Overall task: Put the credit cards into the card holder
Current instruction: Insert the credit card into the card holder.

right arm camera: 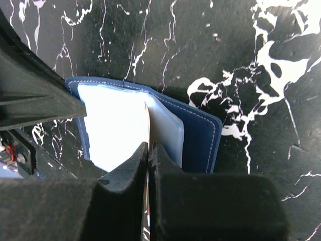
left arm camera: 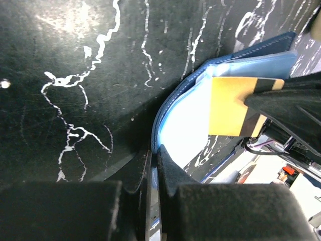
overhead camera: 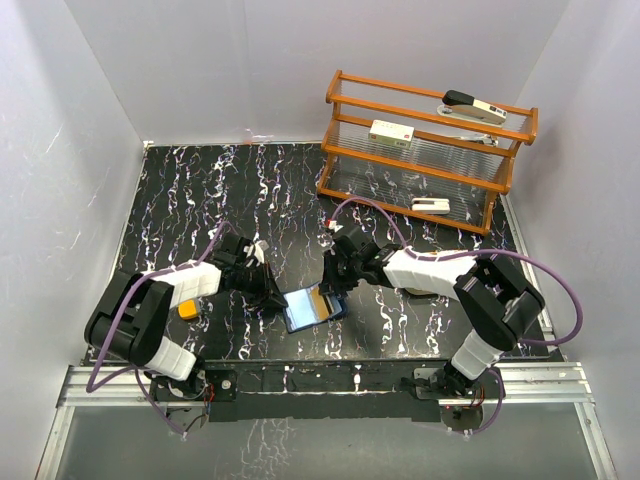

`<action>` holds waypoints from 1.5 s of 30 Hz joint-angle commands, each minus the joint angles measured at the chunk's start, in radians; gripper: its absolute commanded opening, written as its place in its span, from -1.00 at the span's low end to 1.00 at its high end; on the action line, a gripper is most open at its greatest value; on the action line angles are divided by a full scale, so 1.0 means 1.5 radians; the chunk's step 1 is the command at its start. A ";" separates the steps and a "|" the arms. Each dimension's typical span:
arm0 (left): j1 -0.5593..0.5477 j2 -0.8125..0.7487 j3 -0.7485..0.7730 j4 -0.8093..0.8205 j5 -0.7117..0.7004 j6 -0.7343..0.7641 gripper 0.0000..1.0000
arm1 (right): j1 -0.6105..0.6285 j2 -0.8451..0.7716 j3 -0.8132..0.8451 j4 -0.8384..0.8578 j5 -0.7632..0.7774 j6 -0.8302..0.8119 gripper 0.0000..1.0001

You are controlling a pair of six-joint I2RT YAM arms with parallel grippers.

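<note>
The card holder (overhead camera: 303,312) lies open on the black marbled table, navy outside with a pale glossy inside. My left gripper (overhead camera: 272,293) is shut on the holder's left flap; in the left wrist view the flap's blue edge (left arm camera: 161,120) runs into the pinched fingers (left arm camera: 156,160). My right gripper (overhead camera: 336,285) is shut on a credit card (left arm camera: 228,105), tan-yellow with a dark stripe, held over the open holder. In the right wrist view the card (right arm camera: 148,125) stands edge-on between the fingers (right arm camera: 149,148), against the holder's inner pocket (right arm camera: 168,133). No other cards are in view.
A wooden rack (overhead camera: 420,150) with white block-shaped devices stands at the back right. A small orange object (overhead camera: 188,310) lies beside the left arm. White walls enclose the table on three sides.
</note>
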 commanded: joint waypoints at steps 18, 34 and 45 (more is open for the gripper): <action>-0.006 0.034 0.034 -0.092 -0.053 0.042 -1.00 | 0.000 0.027 0.010 0.056 -0.139 0.066 -1.00; -0.012 0.035 0.055 -0.097 -0.048 0.049 -1.00 | -0.001 -0.093 0.041 -0.027 -0.056 0.078 -1.00; -0.014 0.046 0.042 -0.056 -0.027 0.033 -1.00 | -0.001 -0.012 0.016 0.062 -0.073 0.066 -1.00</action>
